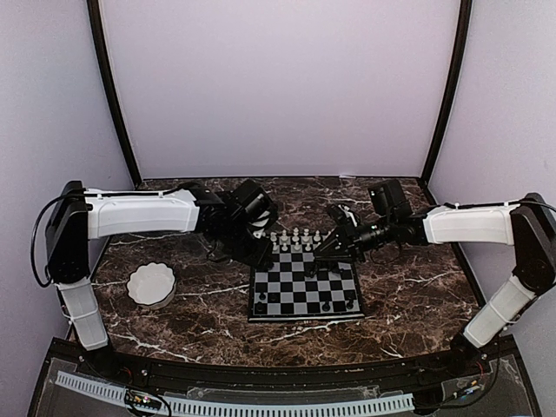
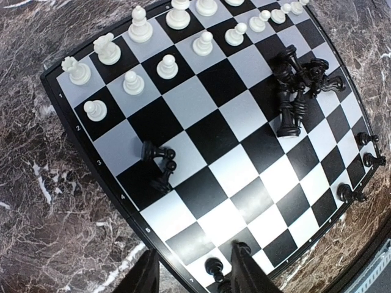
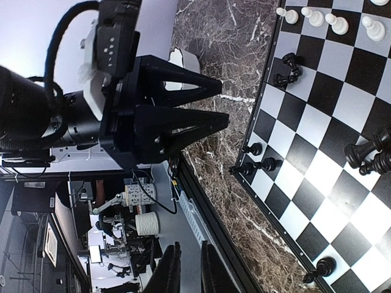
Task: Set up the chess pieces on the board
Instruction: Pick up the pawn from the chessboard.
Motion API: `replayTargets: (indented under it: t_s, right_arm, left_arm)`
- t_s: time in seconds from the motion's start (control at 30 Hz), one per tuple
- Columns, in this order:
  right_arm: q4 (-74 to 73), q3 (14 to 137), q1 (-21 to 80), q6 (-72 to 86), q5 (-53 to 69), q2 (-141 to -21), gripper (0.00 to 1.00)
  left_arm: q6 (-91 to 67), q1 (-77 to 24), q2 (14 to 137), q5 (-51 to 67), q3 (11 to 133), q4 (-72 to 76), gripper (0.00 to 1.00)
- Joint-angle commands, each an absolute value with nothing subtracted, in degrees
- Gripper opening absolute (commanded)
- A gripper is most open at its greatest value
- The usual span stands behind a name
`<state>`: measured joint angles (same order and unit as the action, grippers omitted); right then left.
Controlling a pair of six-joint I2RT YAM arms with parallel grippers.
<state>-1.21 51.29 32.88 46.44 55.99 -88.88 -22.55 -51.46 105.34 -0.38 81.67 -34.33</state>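
**Grippers.** The left gripper (image 2: 194, 276), at the bottom edge of the left wrist view, is holding its fingers moderately apart above the lowest corner of the board (image 2: 201, 131). A black pawn (image 2: 214, 267) is showing in the gap, close to the right-hand finger (image 2: 245, 268); I cannot tell whether it is being touched. The right gripper (image 3: 188, 270), at the bottom of the right wrist view, is showing a narrow slot with nothing in it.

**Pieces.** The white chessmen (image 2: 133, 82) are standing in two rows along the upper left of the left wrist view. A black heap (image 2: 298, 85) is lying toppled at the upper right. Two more fallen black pieces (image 2: 159, 166) are lying left of centre, and a few are standing along the right border.

**Likely failures, as I am judging them.**
- The pieces are far smaller than the fingers. A closing pinch is therefore likely to squeeze a pawn sideways and send it rolling.
- A reach into the heap is liable to scatter it toward the white rows and knock them down.
- A finger catching the black border could be dragging the whole board across the marble tabletop (image 1: 408, 295).
- In the overhead view both arms are crowding the board's upper edge, so a move by either one is risking contact with the other.

**Surroundings.** A white scalloped bowl (image 1: 132, 282) is sitting at the left of the overhead view, well apart from the board. Nothing is blocking the near rows except the fallen black pieces themselves.
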Motion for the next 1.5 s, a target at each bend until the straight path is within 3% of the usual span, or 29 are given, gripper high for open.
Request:
replayTargets:
  t_s: [0.0,0.4,0.93,1.47]
  right_arm:
    - [0.24,50.84,32.52,46.16,57.47,-89.17,0.14]
    - [-3.16,51.25,32.57,44.3,57.03,-88.88,0.15]
    - [-4.43,51.66,32.43,43.73,56.21,-88.87,0.15]
    - [-5.39,52.49,32.04,43.08,56.41,-89.95,0.15]
  left_arm:
    - [-23.2,-49.48,107.31,3.88,84.71,-34.37,0.41]
    - [-21.28,-47.35,111.21,10.22,86.71,-33.08,0.37]
    - [-22.04,-47.22,118.07,2.6,93.29,-41.15,0.33]
    - [-14.08,-47.19,121.68,1.65,96.13,-42.82,0.4]
